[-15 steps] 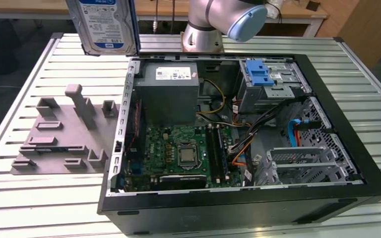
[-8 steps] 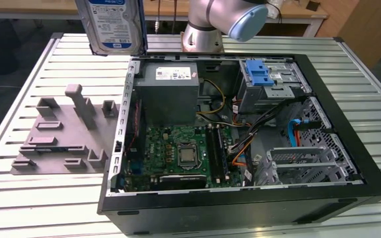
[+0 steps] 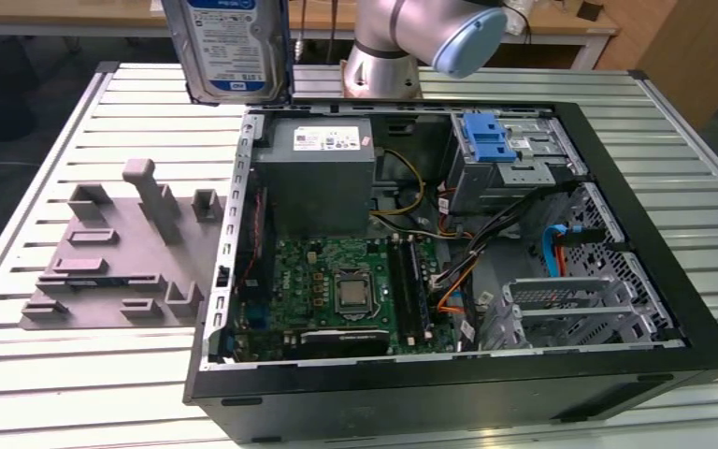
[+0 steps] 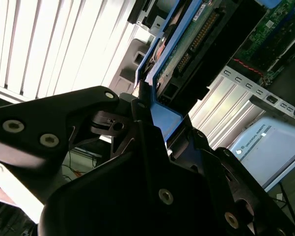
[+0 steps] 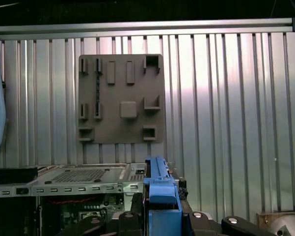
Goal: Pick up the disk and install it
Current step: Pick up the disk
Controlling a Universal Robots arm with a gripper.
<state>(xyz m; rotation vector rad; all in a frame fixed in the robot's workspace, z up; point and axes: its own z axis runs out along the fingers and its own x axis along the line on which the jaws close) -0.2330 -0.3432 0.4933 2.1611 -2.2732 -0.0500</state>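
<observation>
The disk (image 3: 228,47), silver with a white-and-blue label, hangs upright in the air above the table. It is over the far-left corner of the open computer case (image 3: 228,374) in the exterior view. Its blue plastic bracket (image 5: 162,189) sits between my black fingers (image 5: 201,219) in the first wrist view. In the second wrist view my gripper (image 4: 157,123) is shut on that blue bracket (image 4: 169,118), and the disk's green circuit-board side (image 4: 194,32) faces the camera.
Inside the case are a grey power-supply box (image 3: 322,173), the motherboard (image 3: 340,285) and a silver drive cage with a blue latch (image 3: 496,145). A grey fixture plate (image 3: 109,257) lies on the slatted table (image 3: 60,365) at the exterior view's left. The arm's base (image 3: 384,56) stands behind the case.
</observation>
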